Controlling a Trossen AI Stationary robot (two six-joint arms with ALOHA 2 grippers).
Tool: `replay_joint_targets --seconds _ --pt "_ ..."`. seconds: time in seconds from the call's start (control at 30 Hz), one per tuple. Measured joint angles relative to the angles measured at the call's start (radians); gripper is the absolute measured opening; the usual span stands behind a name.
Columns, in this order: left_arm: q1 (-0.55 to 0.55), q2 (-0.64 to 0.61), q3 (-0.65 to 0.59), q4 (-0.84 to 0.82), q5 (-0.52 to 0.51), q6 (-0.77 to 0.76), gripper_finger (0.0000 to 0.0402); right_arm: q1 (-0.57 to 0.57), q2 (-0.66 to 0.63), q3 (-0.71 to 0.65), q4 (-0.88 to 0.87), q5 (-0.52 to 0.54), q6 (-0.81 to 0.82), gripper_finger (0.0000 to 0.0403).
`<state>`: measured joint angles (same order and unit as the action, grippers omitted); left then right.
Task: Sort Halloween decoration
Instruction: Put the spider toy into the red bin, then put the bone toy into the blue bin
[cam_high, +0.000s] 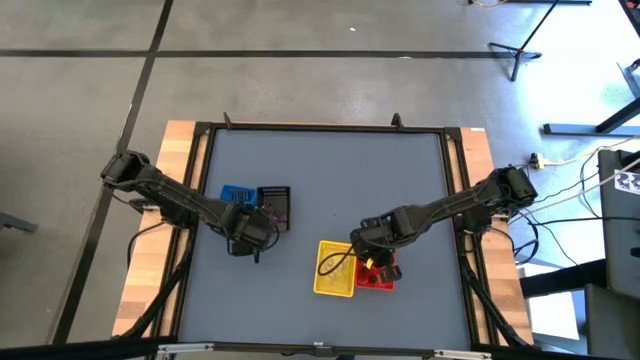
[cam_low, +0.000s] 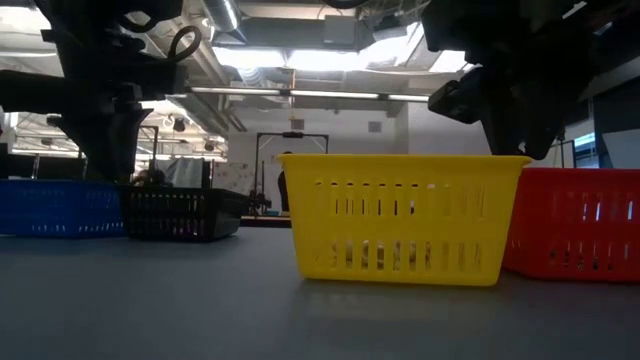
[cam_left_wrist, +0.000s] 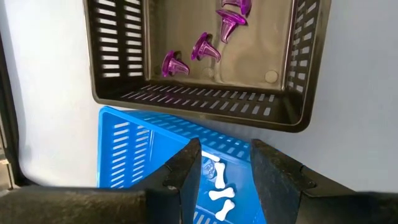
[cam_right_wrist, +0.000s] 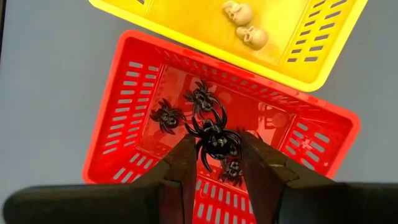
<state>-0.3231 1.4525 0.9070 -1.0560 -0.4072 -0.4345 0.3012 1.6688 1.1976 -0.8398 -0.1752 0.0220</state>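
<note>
Baskets first, as I read them off my screens: four small mesh ones sit on the grey worktop (cam_high: 400, 180), in two pairs well apart; the blue basket (cam_high: 237, 193) and the black basket (cam_high: 275, 201) stand touching side by side on the left arm's side, the yellow basket (cam_high: 335, 268) and the red basket (cam_high: 378, 277) side by side nearer the front edge on the right arm's side.

Through the left wrist camera I see the black basket holding purple trinkets (cam_left_wrist: 200, 48), at least four of them lying loose on its floor; the blue basket beside it holds small white bones (cam_left_wrist: 222, 193), at least two showing between the fingers; the left hand (cam_left_wrist: 224, 171) hangs above the blue basket with its fingers apart and nothing between them.

Through the right wrist camera the yellow basket shows two tan skulls (cam_right_wrist: 245, 25) lying close together on its floor; the red basket holds black spiders (cam_right_wrist: 166, 116), several scattered over its floor; the right hand (cam_right_wrist: 216, 158) is over the red basket, its fingers closed in on either side of one more black spider (cam_right_wrist: 214, 138), which sits between the fingertips above the others.

From the table-level camera the yellow basket is nearest, the red one just behind its right side, the blue and black ones farther back at the left; what lies inside them I cannot make out from there.
</note>
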Motion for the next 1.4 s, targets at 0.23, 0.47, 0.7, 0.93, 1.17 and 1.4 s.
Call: replay_joint_targets --seconds 0.23,0.47,0.7,0.93,1.17,1.4 --pt "0.0 0.0 0.0 0.0 0.0 0.0 0.0128 0.0 0.0 0.0 0.0 0.0 0.0 0.0106" --pt "0.0 0.0 0.0 0.064 0.001 0.002 0.0128 0.0 0.0 0.0 0.0 0.035 -0.001 0.0114" --pt "0.0 0.0 0.0 0.26 0.051 0.08 0.0128 0.0 0.0 0.0 0.0 0.053 -0.001 0.0176" --pt "0.0 0.0 0.0 0.492 0.124 0.141 0.0128 0.0 0.0 0.0 0.011 0.054 -0.001 0.0216" --pt "-0.001 0.0 0.0 0.735 0.245 0.166 0.0128 0.0 0.0 0.0 0.043 0.056 -0.001 0.022" --pt "-0.049 0.0 0.0 0.881 0.324 0.151 0.0128 0.0 0.0 0.0 0.102 0.055 -0.001 0.022"
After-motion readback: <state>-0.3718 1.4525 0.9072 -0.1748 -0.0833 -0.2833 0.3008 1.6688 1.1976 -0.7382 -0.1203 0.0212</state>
